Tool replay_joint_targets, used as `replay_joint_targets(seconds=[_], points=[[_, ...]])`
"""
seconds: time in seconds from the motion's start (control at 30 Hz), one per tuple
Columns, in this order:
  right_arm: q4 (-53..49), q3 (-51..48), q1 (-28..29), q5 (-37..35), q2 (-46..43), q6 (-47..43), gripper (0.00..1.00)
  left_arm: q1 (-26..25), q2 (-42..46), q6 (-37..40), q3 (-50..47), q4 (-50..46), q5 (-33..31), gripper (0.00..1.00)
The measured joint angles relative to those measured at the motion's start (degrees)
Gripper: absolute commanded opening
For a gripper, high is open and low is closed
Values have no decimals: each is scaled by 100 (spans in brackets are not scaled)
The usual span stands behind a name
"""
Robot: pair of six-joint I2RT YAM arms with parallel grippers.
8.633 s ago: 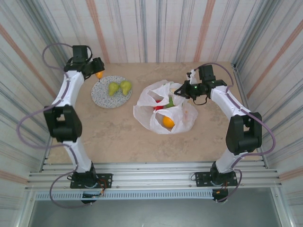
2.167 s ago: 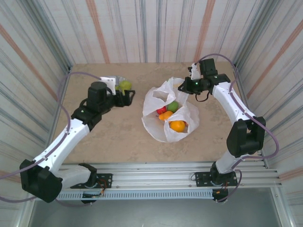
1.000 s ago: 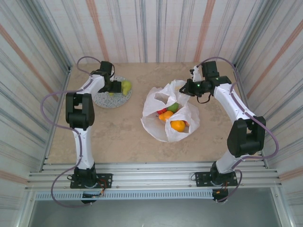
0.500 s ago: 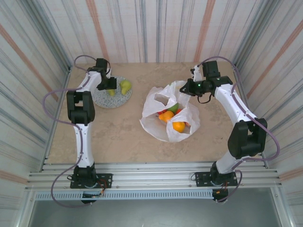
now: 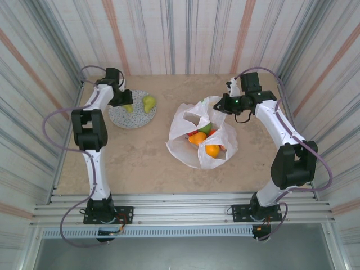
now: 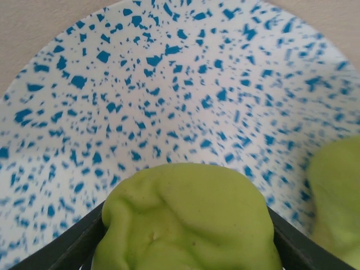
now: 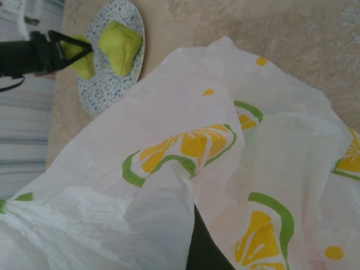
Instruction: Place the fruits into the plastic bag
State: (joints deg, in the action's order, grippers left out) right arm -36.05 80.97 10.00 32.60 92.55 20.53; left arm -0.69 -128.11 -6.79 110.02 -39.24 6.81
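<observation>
Black fingers [image 6: 67, 256] of the left claw [image 6: 185, 239] lie against both flanks of a green pear [image 6: 185, 216], so the claw reads as closed on that fruit across its width. How firm the squeeze is cannot be told. The pear rests on the speckled plate [image 6: 169, 84], with a second pear [image 6: 337, 191] just beside it on the claw's right and apart from the fingers. The pear's long axis is not clear from the wrist view.

From above, the left claw [image 5: 125, 103] reaches over the plate [image 5: 132, 119] at the far left of the surface. The gripped pear [image 5: 129, 107] lies under it and the other pear [image 5: 149, 103] toward the bag side.

The plastic bag [image 5: 180, 152] lies to the claw's right, across a stretch of bare surface, well apart from the plate. Inside it sit an orange [image 5: 212, 150], a yellow-orange piece [image 5: 197, 138] and a green fruit [image 5: 206, 127].

The right claw [image 5: 223, 104] is clamped shut on the bag's far right rim, holding the mouth lifted and open toward the plate. Its wrist view looks over crinkled film [image 7: 169, 225] to the plate [image 7: 98, 93].

Judged from this, the aim is a lift and a carry rightward to the open mouth. The left arm is the nearer arm, and the right is busy with the bag.
</observation>
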Motion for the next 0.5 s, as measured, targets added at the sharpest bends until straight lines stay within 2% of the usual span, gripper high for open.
replay_joint_targets(seconds=[0.37,0.5], points=[[7,0,4,2,0,0,0,-109,2914,-1010,-2068,1484,1115,51],[9,0,4,2,0,0,0,-560,3713,-1255,-2815,1821,1235,51]])
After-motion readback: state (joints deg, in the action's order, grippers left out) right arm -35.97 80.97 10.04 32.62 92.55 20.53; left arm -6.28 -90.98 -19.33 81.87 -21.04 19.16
